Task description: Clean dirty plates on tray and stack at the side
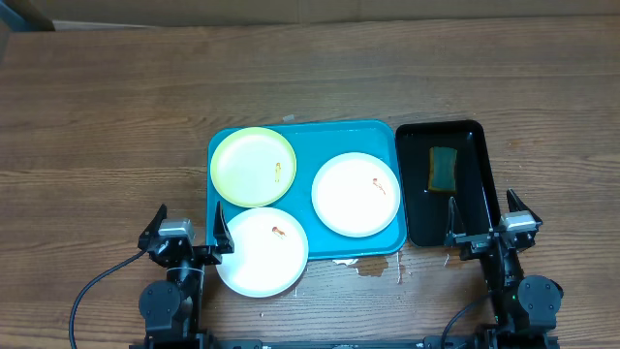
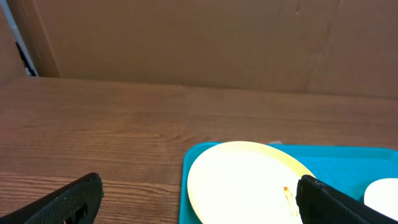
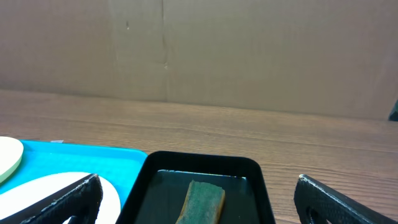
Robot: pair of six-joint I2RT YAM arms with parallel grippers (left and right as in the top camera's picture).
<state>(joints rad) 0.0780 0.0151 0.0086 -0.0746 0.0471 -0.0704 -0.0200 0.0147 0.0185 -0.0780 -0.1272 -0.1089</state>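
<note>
Left gripper [image 1: 188,221] and right gripper [image 1: 481,204], at the near edge of the table [image 1: 107,116]: jaws of both wide apart, holding nothing. Tray [image 1: 320,136], centre: yellow-green plate [image 1: 253,166] in its far left corner, white plate [image 1: 356,194] at its right, second white plate [image 1: 262,251] overhanging its near left corner. Each plate bears a small orange smear. Black tray [image 1: 455,131], just beside on the right, holds a green sponge [image 1: 443,168].

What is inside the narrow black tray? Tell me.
One green sponge lies flat in the far half of the black tray. The rest of the tray's floor shows bare and glossy. The patch under the sponge is covered, so it cannot be seen.
</note>
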